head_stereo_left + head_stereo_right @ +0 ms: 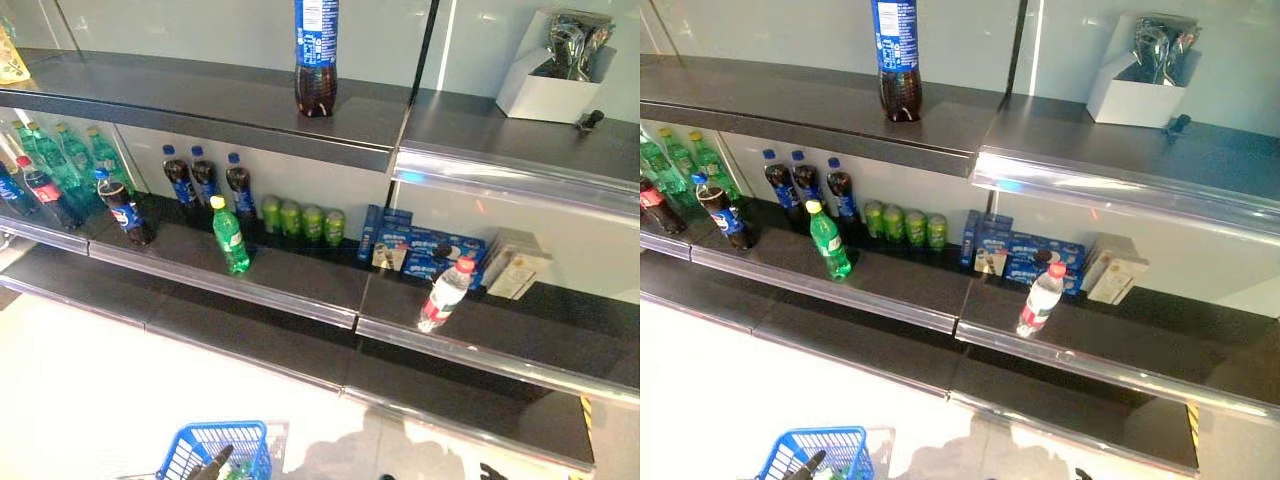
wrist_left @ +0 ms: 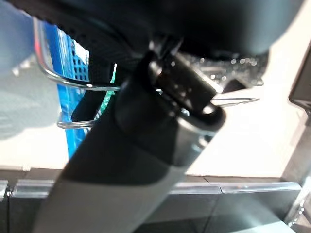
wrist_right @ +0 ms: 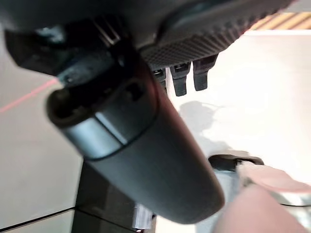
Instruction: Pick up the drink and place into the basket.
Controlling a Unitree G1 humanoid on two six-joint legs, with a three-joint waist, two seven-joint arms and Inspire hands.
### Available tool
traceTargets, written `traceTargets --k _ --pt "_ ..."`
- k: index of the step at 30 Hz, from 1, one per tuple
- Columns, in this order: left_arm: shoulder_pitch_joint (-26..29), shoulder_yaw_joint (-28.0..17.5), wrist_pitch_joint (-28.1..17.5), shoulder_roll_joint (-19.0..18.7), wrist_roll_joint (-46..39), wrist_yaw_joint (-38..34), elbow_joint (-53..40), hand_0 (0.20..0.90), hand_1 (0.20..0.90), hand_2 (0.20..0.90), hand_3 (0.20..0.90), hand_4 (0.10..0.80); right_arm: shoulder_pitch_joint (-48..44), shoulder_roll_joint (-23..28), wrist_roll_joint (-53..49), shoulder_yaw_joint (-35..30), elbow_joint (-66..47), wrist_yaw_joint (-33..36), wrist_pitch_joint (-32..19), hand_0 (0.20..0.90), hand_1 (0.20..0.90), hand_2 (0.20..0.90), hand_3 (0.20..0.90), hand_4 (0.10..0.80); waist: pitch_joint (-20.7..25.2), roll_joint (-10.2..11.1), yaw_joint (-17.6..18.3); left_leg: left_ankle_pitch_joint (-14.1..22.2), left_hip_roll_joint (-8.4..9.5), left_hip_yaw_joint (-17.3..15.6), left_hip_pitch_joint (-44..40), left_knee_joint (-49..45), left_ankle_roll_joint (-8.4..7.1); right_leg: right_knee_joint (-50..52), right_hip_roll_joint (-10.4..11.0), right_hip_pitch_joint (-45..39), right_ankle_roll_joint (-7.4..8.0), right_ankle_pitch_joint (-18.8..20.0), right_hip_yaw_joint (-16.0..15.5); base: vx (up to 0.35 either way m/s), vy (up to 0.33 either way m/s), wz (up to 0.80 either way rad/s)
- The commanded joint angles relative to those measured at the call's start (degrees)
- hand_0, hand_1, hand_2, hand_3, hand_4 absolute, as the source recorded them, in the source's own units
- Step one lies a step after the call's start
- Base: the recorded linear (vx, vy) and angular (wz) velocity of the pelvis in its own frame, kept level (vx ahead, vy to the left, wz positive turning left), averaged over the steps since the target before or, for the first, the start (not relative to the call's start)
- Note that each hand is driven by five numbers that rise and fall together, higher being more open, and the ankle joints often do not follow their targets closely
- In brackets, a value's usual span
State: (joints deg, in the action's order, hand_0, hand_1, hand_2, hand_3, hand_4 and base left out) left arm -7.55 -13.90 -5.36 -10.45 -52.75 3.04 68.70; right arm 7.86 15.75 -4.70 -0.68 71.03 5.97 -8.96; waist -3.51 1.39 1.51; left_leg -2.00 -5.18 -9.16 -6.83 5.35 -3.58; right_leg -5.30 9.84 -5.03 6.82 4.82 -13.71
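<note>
From the head views I see the shelf unit with drinks standing on its tiers. A tall cola bottle stands alone on the top tier. On the middle tier, a green bottle stands near the front edge, with three dark bottles behind it against the back wall and small green cans beside those. Further right along the same tier, a clear bottle with a red cap stands at the front edge, blue boxes behind it. A white box sits on the top tier's right end. The blue basket hangs from the left hand in front of the shelf, something green showing inside it.

In the left wrist view, the left hand has its fingers curled round the basket's wire handle.

In the right wrist view, the right hand hangs over bare floor, fingers relaxed, holding nothing.
</note>
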Motion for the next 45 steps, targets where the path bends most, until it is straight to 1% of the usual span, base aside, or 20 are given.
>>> traceTargets --k 1,6,9,10,11,14,15,16,17,19,23,26,29,31,33,36,40,42,43,45 --pt "8.37 -0.53 -6.77 -6.39 2.14 6.69 -3.85 0.3 0.3 0.3 0.2 0.1 -3.87 3.42 -2.67 -1.05 1.83 -0.18 -0.92 0.9 0.9 0.9 0.9 0.8 -0.12 -2.19 -1.34 2.67 0.12 2.43 0.06 -0.35 -0.87 0.92 -0.87 -3.45 0.64 -3.79 0.42 0.036 -0.055 0.08" --pt "8.79 0.56 -5.91 -6.45 2.51 6.34 -4.97 0.3 0.3 0.3 0.2 0.1 -4.02 3.17 -3.01 -0.62 1.53 -0.62 -1.0 0.9 0.9 0.9 0.9 0.8 -0.54 -2.42 -1.23 2.74 0.04 3.01 -0.15 -0.35 -0.63 2.05 -1.41 -3.25 0.11 -4.75 1.17 0.01 -0.086 0.01" --pt "10.77 1.92 -5.46 -7.24 3.33 6.85 -5.53 0.3 0.3 0.3 0.2 0.1 -4.32 2.81 -4.58 0.61 0.54 -1.34 -1.83 0.9 0.9 0.9 0.9 0.8 -2.35 -3.63 0.36 2.14 -0.91 6.49 0.68 -2.1 0.29 14.54 -4.04 1.24 -2.72 -11.48 6.68 -0.04 -0.148 0.04" --pt "10.79 1.91 -5.46 -7.24 3.33 6.85 -5.52 0.3 0.3 0.3 0.2 0.1 -4.34 2.82 -4.59 0.61 0.54 -1.34 -1.82 0.9 0.9 0.9 0.9 0.8 -2.32 -3.61 0.37 2.17 -0.9 6.51 0.77 -2.16 0.28 14.76 -4.02 1.4 -2.74 -11.6 6.68 -0.168 -0.259 0.31" --pt "13.0 3.19 -5.79 -7.26 0.45 7.08 -5.3 0.3 0.3 0.3 0.2 0.1 -5.41 3.26 -6.03 1.78 0.42 -1.77 -1.48 0.9 0.9 0.9 0.9 0.8 -4.43 -3.58 0.52 1.92 -1.23 9.52 3.77 -5.86 -0.36 18.45 -4.49 4.65 -4.33 -13.0 6.63 -0.182 -0.231 0.4" --pt "13.27 3.72 -5.72 -6.62 -0.04 8.33 -5.86 0.3 0.3 0.3 0.2 0.1 -5.8 3.49 -6.07 2.01 0.5 -2.13 -1.84 0.9 0.9 0.9 0.9 0.8 -5.91 -3.49 0.25 0.24 -1.43 10.47 6.88 -7.6 -1.22 18.67 -4.9 4.99 -4.92 -12.71 7.21 -0.146 -0.155 0.59" --pt "13.11 5.39 -5.66 -5.48 -0.49 9.42 -7.91 0.3 0.3 0.3 0.2 0.1 -6.83 4.29 -6.95 2.77 0.29 -2.38 -1.84 0.9 0.9 0.9 0.9 0.8 -7.9 -3.89 -0.29 -3.72 -2.73 9.91 10.33 -8.32 -2.43 18.32 -6.29 4.37 -5.51 -13.0 7.89 -0.3 -0.189 0.88" --pt "13.52 6.75 -5.28 -4.62 -1.47 9.69 -9.11 0.3 0.3 0.3 0.2 0.1 -7.82 4.8 -6.5 2.82 0.57 -1.95 -1.6 0.9 0.9 0.9 0.9 0.8 -9.26 -4.46 0.77 -6.03 -5.81 4.27 11.52 -6.5 -3.03 17.95 -7.38 3.89 -6.11 -13.76 7.46 -0.316 -0.158 0.81" --pt "14.14 7.22 -4.62 -4.51 -1.49 9.38 -9.09 0.3 0.3 0.3 0.2 0.1 -7.93 5.06 -6.29 2.5 0.85 -1.53 -1.14 0.9 0.9 0.9 0.9 0.8 -9.4 -4.41 1.52 -6.53 -7.34 0.51 11.14 -4.7 -3.26 17.39 -7.37 3.33 -6.09 -13.8 6.62 -0.206 -0.073 1.45" --pt "14.7 7.72 -2.96 -4.38 -0.93 8.5 -8.94 0.3 0.3 0.3 0.2 0.1 -7.89 5.59 -6.22 1.97 1.58 -0.39 0.24 0.9 0.9 0.9 0.9 0.8 -8.9 -4.23 2.04 -8.23 -8.62 -3.45 10.56 -4.13 -3.74 15.82 -7.17 1.83 -6.19 -13.53 4.68 -0.076 -0.003 1.54" --pt "14.02 6.91 -2.14 -4.67 0.38 9.29 -7.15 0.3 0.3 0.3 0.2 0.1 -5.61 6.43 -3.88 -0.05 2.93 -0.8 -0.12 0.9 0.9 0.9 0.9 0.8 -7.5 -2.93 2.8 -7.83 -9.11 -9.62 8.81 -7.32 -3.97 12.85 -5.68 -1.28 -6.24 -12.99 -0.41 0.012 0.025 0.8" --pt "13.59 6.17 -2.48 -4.85 1.38 9.68 -5.54 0.3 0.3 0.3 0.2 0.1 -4.65 6.81 -2.74 -0.49 3.65 -1.11 -0.9 0.9 0.9 0.9 0.9 0.8 -6.63 -2.62 2.33 -6.73 -8.05 -11.02 7.66 -8.19 -5.39 11.51 -5.06 -3.64 -5.73 -13.92 -3.38 0.109 0.063 0.89" --pt "12.62 5.65 -3.32 -4.65 2.52 11.39 -4.06 0.3 0.3 0.3 0.2 0.1 -4.7 6.59 -3.55 -0.34 3.77 -0.63 -1.67 0.9 0.9 0.9 0.9 0.8 -5.83 -2.8 1.34 -5.43 -6.24 -13.73 5.81 -4.92 -5.1 10.18 -4.57 -5.13 -4.81 -13.17 -6.67 0.182 0.226 0.92" --pt "11.87 5.78 -4.27 -4.35 3.32 12.69 -3.36 0.3 0.3 0.3 0.2 0.1 -5.29 6.27 -3.65 -0.1 3.28 -0.52 -1.57 0.9 0.9 0.9 0.9 0.8 -5.39 -2.57 0.45 -3.95 -4.85 -13.58 4.84 -3.45 -4.22 9.65 -4.24 -5.62 -4.42 -12.87 -7.58 0.2 0.212 0.89" --pt "10.76 6.05 -4.83 -4.03 3.83 13.84 -4.3 0.3 0.3 0.3 0.2 0.1 -5.79 5.6 -3.64 0.67 1.81 -1.19 -1.39 0.9 0.9 0.9 0.9 0.8 -4.63 -1.82 -1.35 -1.3 -2.67 -11.25 3.99 -3.57 -2.73 9.1 -3.32 -5.88 -3.48 -12.1 -8.2 0.254 0.258 0.78" --pt "10.02 6.05 -4.33 -4.29 4.88 14.32 -5.3 0.3 0.3 0.3 0.2 0.1 -6.21 4.59 -3.64 1.57 0.69 -0.95 -1.15 0.9 0.9 0.9 0.9 0.8 -4.05 -0.71 -3.07 1.11 -1.04 -9.35 3.52 -4.82 -1.33 9.32 -1.83 -6.02 -1.74 -11.22 -8.52 0.204 0.214 0.22" --pt "10.23 7.12 -3.98 -4.16 6.01 14.51 -6.31 0.3 0.3 0.3 0.2 0.1 -6.32 2.87 -3.3 1.55 -0.03 -0.22 -0.96 0.9 0.9 0.9 0.9 0.8 -3.48 0.81 -3.51 3.01 1.43 -8.34 2.46 -4.36 1.14 12.56 0.31 -5.18 1.17 -9.33 -6.95 0.183 0.256 0.08" --pt "11.04 7.61 -3.41 -4.24 5.71 14.23 -7.16 0.3 0.3 0.3 0.2 0.1 -6.26 2.33 -2.87 1.56 -0.23 0.22 -0.95 0.9 0.9 0.9 0.9 0.8 -3.49 1.16 -3.19 2.91 2.58 -8.88 2.9 -4.38 3.02 16.7 1.6 -2.97 1.81 -5.88 -5.64 0.112 0.268 0.13" --pt "12.07 8.43 -2.71 -4.41 5.3 13.6 -8.1 0.3 0.3 0.3 0.2 0.1 -5.83 1.93 -2.89 1.6 -0.4 0.55 -0.98 0.9 0.9 0.9 0.9 0.8 -3.56 1.37 -2.69 3.53 3.86 -8.3 2.67 -4.08 4.41 22.57 2.58 -0.9 2.5 -3.26 -3.14 0.161 0.247 0.11" --pt "13.05 9.67 -2.54 -4.4 4.46 12.86 -8.95 0.3 0.3 0.3 0.2 0.1 -5.27 1.58 -2.93 1.79 -0.49 0.84 -1.06 0.9 0.9 0.9 0.9 0.8 -3.73 1.03 -2.0 4.15 4.75 -7.03 2.22 -3.7 5.68 30.98 3.07 3.16 2.89 0.29 -0.27 0.169 0.228 0.1"
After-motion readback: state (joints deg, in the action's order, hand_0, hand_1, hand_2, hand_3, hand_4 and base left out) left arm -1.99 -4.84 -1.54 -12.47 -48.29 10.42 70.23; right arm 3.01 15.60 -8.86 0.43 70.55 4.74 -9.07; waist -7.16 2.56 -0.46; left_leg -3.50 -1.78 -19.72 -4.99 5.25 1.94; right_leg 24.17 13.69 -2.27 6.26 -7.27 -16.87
